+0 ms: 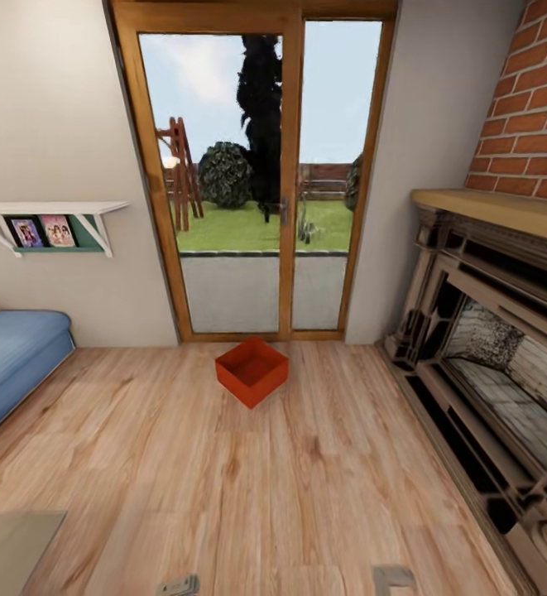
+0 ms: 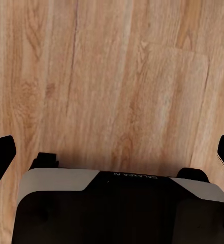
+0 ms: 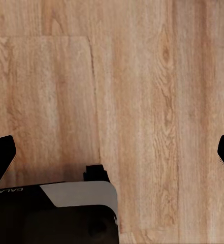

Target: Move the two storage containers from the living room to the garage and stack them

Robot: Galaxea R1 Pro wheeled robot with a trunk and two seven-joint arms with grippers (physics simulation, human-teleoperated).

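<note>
Left gripper [image 2: 112, 152] and right gripper [image 3: 112, 152] hang over the bare wood-plank floor [image 1: 306, 497], fingers spread wide, holding nothing. One storage container [image 1: 251, 371] sits at frame centre, just before the glass doors [image 1: 261, 174]. Judged step: approach. Next: drive forward, then lower an arm to its rim.
</note>
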